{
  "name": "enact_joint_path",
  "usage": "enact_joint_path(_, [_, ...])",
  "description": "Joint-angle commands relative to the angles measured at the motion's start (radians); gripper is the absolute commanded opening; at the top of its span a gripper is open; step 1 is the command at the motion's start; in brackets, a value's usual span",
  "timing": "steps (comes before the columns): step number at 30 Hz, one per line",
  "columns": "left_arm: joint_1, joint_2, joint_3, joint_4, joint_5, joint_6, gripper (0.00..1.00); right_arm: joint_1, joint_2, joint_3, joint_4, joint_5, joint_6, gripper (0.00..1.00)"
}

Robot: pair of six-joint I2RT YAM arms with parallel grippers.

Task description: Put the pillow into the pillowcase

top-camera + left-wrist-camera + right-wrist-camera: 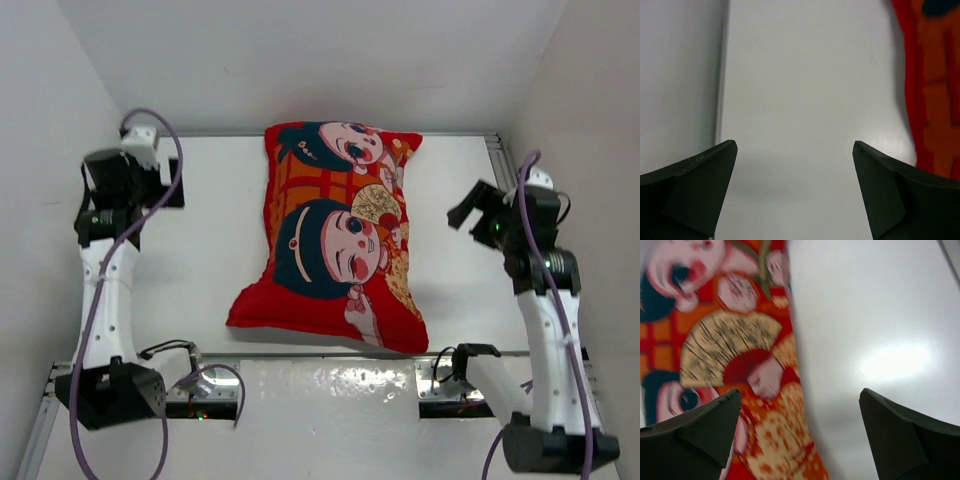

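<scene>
At left, left pincer (pixel 795 150) wide apart and empty, poised over bare tabletop (pixel 210 260) beside the left wall, well clear of the cloth, with only a red-and-orange strip of it at the right edge of that wrist view. In the middle, pillowcase (pixel 330 240) lying plump and filled out on the tabletop between the two arms, touched by neither. No white of the pillow on show anywhere; judging by the bulge, most likely inside already, though not to be confirmed from here. Long axis running near to far with a slight lean, far end toward the back wall, near end broader and flatter, close to the near edge of the tabletop. Printed faces stacked along that axis, one far and one near, fan between them toward the right side. Opening end: impossible to tell. At right, right pincer (pixel 800 395) likewise wide apart and empty, near the right edge of the case, not touching. Step in hand, by the look of it: release and withdrawal, stuffing seemingly done. To do well: keep both pincers spread, lift straight up before swinging outward, avoid snagging the right hem, and check the flat near edge for any white poking out.
</scene>
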State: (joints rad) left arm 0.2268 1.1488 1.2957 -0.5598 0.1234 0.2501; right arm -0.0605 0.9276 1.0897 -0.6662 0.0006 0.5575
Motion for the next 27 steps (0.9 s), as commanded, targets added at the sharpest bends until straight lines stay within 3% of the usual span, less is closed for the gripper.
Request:
enact_joint_path(1, [0.011,-0.089,-0.171,-0.120,-0.039,0.080,1.00,-0.013,-0.119,-0.089,-0.220,0.033,0.019,0.99])
enact_joint_path(5, [0.011,-0.210,-0.274,-0.193,-0.057,0.168,1.00,-0.019,-0.202,-0.132,-0.364,0.003,0.129,0.99])
enact_joint_path(8, [0.012,-0.294,-0.360,-0.238,-0.146,0.202,1.00,-0.016,-0.265,-0.180,-0.504,-0.045,0.232,0.99])
enact_joint_path(12, [0.016,-0.424,-0.476,-0.291,-0.211,0.241,1.00,-0.016,-0.401,-0.255,-0.565,-0.062,0.252,0.99])
enact_joint_path(16, [0.014,-0.544,-0.562,-0.322,-0.215,0.270,1.00,-0.016,-0.496,-0.226,-0.610,-0.056,0.240,0.99])
enact_joint_path(27, [0.014,-0.566,-0.566,-0.328,-0.240,0.258,1.00,-0.016,-0.512,-0.166,-0.743,-0.031,0.202,0.99])
